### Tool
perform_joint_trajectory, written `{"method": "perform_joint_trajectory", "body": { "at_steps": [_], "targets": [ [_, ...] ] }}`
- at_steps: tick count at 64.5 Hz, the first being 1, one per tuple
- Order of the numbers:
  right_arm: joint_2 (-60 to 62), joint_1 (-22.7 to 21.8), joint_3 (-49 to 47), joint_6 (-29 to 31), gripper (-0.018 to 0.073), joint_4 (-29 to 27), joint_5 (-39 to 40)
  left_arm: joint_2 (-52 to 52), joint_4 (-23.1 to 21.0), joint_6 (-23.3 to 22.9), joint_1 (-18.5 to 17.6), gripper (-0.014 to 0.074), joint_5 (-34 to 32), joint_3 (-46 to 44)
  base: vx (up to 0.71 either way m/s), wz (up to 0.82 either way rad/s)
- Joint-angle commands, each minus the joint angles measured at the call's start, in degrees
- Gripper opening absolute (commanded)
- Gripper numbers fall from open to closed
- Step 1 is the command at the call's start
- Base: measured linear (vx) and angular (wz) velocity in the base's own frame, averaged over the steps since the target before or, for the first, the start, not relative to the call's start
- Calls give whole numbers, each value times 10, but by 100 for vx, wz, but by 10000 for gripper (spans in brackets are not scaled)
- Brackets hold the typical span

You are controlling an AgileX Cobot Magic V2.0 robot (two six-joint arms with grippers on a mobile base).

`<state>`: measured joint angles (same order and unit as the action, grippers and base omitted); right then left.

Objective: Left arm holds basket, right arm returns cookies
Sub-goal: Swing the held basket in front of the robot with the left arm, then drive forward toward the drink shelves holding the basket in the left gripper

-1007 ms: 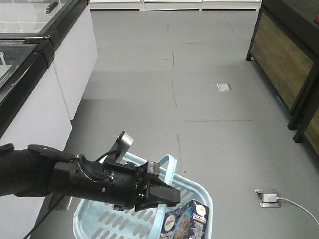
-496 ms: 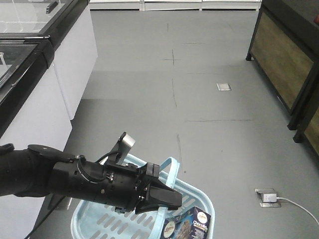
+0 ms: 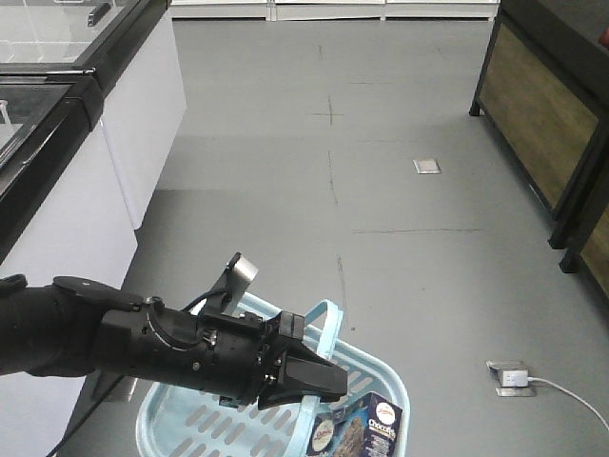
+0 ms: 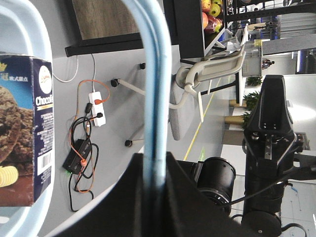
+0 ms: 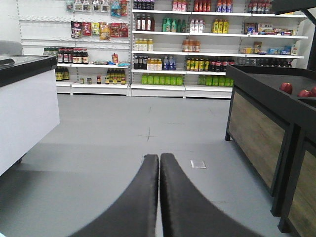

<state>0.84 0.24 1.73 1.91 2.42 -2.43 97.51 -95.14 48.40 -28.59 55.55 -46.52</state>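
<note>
In the front view the left arm (image 3: 114, 338) reaches in from the left edge, low and nearly level over the floor (image 3: 381, 190). The left gripper (image 3: 328, 381) is clamped on the handle (image 3: 322, 307) of the basket (image 3: 190, 419). The cookies (image 3: 369, 427) lie inside the basket, in the corner to the right of the handle, just beside this gripper's tip and lower than it. The box leans with its printed face upward, and its lower part is cut off by the picture's edge. The right arm does not show here.

In the left wrist view the handle passes between the two jaws and is held tight. The box's long axis runs roughly along the handle. The right arm (image 4: 269, 148) stands well apart, with the handle between it and the box.

In the right wrist view the right gripper (image 5: 159, 158) has its fingers pressed together with nothing between them. It looks level down the aisle toward the shelves (image 5: 197, 49), and neither basket nor box is visible. I judge that it must open, tilt downward and come in on the box's side of the handle.
</note>
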Motion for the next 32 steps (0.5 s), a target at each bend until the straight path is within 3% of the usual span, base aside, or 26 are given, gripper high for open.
{"method": "perform_joint_trajectory", "body": {
  "at_steps": [1,32],
  "targets": [
    [4,0,-1,0,-8,3,42,-32,-39,2,0,-7,46,-16,0,0],
    [4,0,-1,0,-8,3,42,-32,-39,2,0,-7,48,-16,3,-6]
  ]
}}
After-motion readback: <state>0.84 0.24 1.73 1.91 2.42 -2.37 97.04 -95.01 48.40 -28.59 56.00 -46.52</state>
